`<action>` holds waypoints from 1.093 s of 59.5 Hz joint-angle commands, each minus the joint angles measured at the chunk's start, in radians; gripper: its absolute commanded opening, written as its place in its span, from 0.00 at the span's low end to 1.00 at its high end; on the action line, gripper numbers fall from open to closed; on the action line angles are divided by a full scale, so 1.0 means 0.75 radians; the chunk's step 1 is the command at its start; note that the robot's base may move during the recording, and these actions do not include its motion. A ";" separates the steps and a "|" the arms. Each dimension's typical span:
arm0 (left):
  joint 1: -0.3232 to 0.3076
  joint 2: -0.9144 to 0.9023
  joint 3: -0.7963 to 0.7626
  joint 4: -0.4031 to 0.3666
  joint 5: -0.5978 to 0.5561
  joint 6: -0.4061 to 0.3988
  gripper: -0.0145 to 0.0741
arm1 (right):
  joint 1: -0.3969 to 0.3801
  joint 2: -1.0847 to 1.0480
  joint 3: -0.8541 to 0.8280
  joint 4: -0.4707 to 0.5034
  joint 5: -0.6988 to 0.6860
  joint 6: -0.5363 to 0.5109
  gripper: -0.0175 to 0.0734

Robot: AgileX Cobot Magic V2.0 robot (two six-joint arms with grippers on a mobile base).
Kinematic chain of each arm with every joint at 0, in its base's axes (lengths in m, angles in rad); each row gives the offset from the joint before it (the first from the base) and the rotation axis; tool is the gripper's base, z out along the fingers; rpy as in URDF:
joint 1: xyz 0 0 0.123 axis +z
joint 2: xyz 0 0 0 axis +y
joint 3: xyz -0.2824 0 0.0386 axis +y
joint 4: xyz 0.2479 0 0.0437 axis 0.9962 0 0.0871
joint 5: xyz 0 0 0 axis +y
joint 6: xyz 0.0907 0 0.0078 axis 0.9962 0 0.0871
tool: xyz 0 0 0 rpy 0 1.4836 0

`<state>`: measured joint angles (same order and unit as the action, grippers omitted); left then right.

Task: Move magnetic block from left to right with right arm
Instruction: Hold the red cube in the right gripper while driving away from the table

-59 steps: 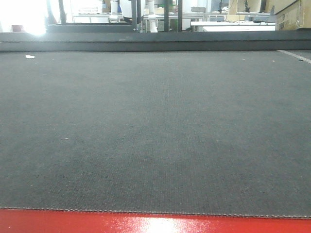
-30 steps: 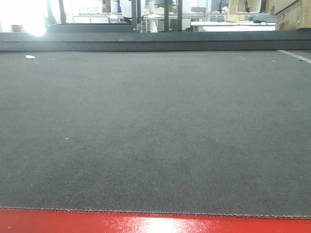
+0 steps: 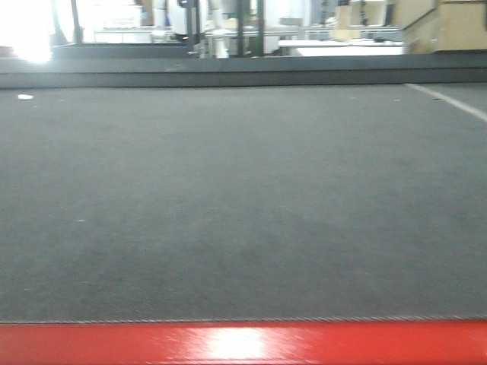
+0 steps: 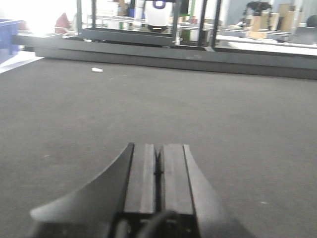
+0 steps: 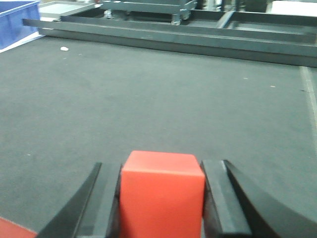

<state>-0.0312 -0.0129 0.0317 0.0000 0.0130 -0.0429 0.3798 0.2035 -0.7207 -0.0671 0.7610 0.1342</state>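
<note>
- The right tool (image 5: 162,168) is clenched on the magnetic block (image 5: 162,198). One dark finger presses against each of the block's side faces.
- The magnetic block is a plain red cube. In the right wrist view it sits between the two fingers (image 5: 214,198) with its top face and near face exposed.
- The underside of the block is cut off by the picture's lower edge, so contact with the counter (image 5: 158,99) cannot be determined.
- The left tool (image 4: 158,148) is clenched with nothing between its fingers (image 4: 143,173). The two ribbed pads meet along a thin central seam.
- The counter carries a dark grey woven mat (image 3: 243,205). A glossy red strip (image 3: 243,344) runs along its near edge.
- A small white scrap (image 3: 25,96) lies on the mat at the far left, just short of the dark raised rail (image 3: 243,70) that bounds the far side.
- A white line (image 3: 449,100) crosses the mat at the far right.
- A blue bin (image 5: 17,22) stands beyond the far left corner in the right wrist view.
- The front-facing view shows neither arm and no block.
</note>
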 commanded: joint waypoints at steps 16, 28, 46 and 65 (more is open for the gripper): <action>0.002 -0.020 0.012 0.000 -0.119 -0.006 0.03 | -0.002 0.019 -0.036 -0.007 -0.114 -0.010 0.39; 0.002 -0.020 0.012 0.000 -0.119 -0.006 0.03 | -0.002 0.019 -0.036 -0.007 -0.114 -0.010 0.39; 0.002 -0.020 0.012 0.000 -0.119 -0.006 0.03 | -0.002 0.019 -0.036 -0.007 -0.114 -0.010 0.39; -0.001 -0.020 0.012 0.000 -0.119 -0.006 0.03 | -0.002 0.019 -0.036 -0.007 -0.114 -0.010 0.39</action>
<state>-0.0312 -0.0129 0.0317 0.0000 0.0130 -0.0429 0.3798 0.2035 -0.7207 -0.0671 0.7610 0.1342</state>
